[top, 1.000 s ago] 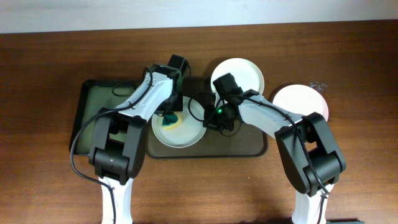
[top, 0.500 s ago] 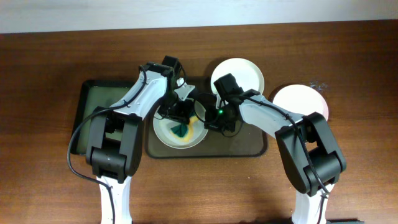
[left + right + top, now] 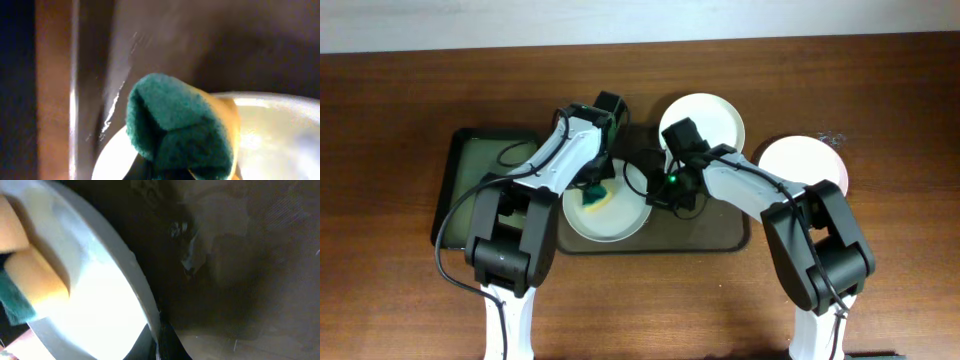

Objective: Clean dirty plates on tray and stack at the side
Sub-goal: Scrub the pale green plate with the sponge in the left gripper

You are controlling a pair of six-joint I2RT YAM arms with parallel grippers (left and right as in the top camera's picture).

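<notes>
A white plate [image 3: 618,220] with yellowish smears lies on the left part of the dark olive-brown tray [image 3: 705,235]. My left gripper [image 3: 592,188] is shut on a green and yellow sponge [image 3: 595,197] and presses it on the plate's upper left part. In the left wrist view the sponge [image 3: 180,125] fills the middle over the plate [image 3: 272,135]. My right gripper [image 3: 654,190] is shut on the plate's right rim; the rim [image 3: 142,297] and the sponge [image 3: 30,280] show in the right wrist view. A second white plate [image 3: 712,118] lies at the tray's far edge. A third plate [image 3: 808,165] lies on the table at the right.
A smaller dark tray with a greenish inside [image 3: 472,185] lies to the left of the large tray. Both arms reach in from their own sides to the plate on the large tray. Brown wooden table [image 3: 880,280] surrounds the trays.
The left gripper swept the sponge from the plate's upper left to its middle, then back to the upper left. The right gripper has kept its hold on the rim.
</notes>
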